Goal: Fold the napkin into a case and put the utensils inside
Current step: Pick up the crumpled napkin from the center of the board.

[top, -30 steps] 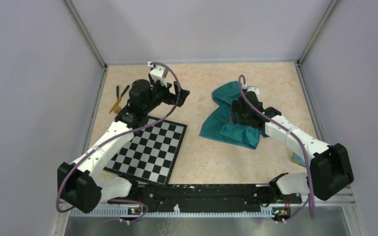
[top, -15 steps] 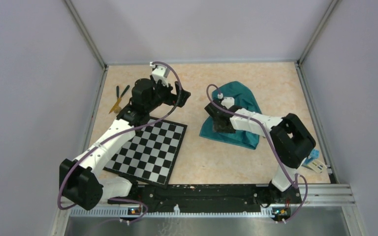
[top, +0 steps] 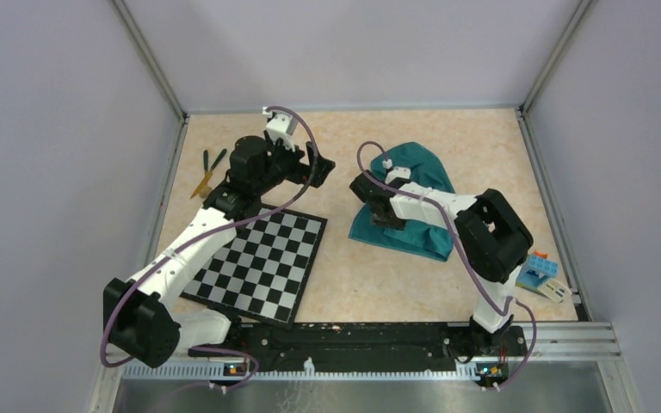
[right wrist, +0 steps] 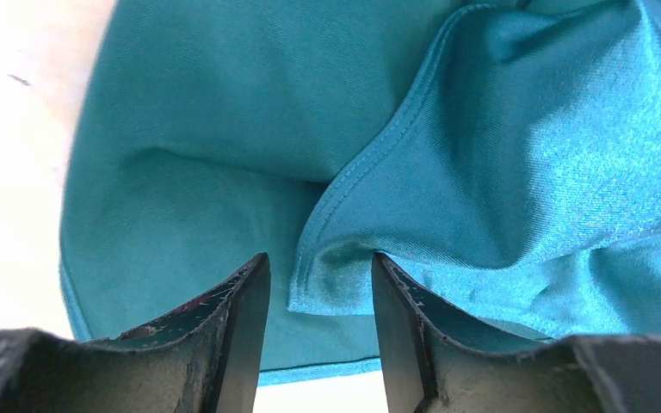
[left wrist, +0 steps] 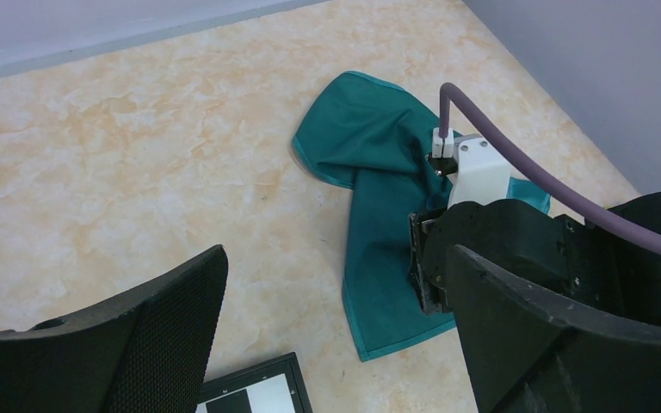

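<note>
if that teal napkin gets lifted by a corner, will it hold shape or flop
Probably flops: the napkin lies in soft creases and overlapping folds, so it should drape. Likely light, being thin hemmed cloth. Its sheen suggests it might slip from the right gripper unless pinched firmly.

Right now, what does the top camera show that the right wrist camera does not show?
Only the top view shows the checkerboard, the thin sticks near the left wall and the toy blocks. Only the right wrist view shows the stitched hem up close, with a folded corner lying between the open right jaws. Both views show the teal napkin.
</note>
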